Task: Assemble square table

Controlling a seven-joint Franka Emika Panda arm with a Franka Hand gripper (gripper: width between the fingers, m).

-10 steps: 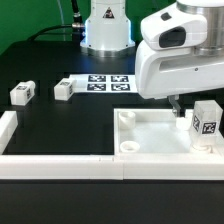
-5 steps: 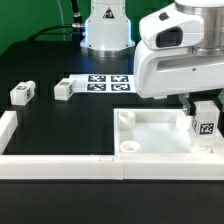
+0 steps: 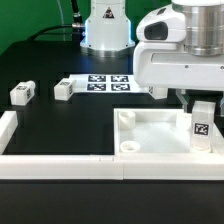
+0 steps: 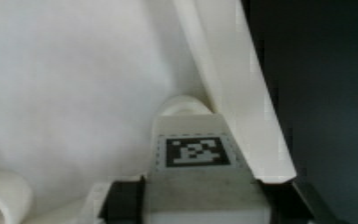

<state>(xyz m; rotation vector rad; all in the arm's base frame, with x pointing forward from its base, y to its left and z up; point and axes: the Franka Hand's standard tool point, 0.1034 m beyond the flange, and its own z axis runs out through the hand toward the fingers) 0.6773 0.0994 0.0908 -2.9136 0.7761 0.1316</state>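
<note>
**A:** If you read the exterior view from its left, what comes first?

**B:** 2 short white legs lying on the black table point(image 3: 60, 125). The first loose leg point(image 3: 22, 93) is nearest the edge, and the second loose leg point(image 3: 64, 89) is near it but apart. A white border wall point(image 3: 60, 165) runs along the front.

**A:** And the middle?

**B:** The marker board point(image 3: 107, 82) lies flat just beyond the second loose leg, with the arm's white base point(image 3: 107, 30) behind it.

**A:** Where is the tabletop?

**B:** The tabletop point(image 3: 160, 130) lies in the right half with its rim up, its near edge against the border wall. Round sockets show at its 2 left corners.

**A:** And the gripper?

**B:** The gripper point(image 3: 203, 100) hangs over the tabletop's right side, its jaws clenched on the upright leg point(image 3: 203, 125). In the wrist view, the dark fingers point(image 4: 123, 200) press the upright leg point(image 4: 197, 140) from both sides, and its tag faces the camera. Its far end meets the tabletop point(image 4: 69, 80) just beside the raised rim. I cannot tell whether it sits in a socket.
</note>
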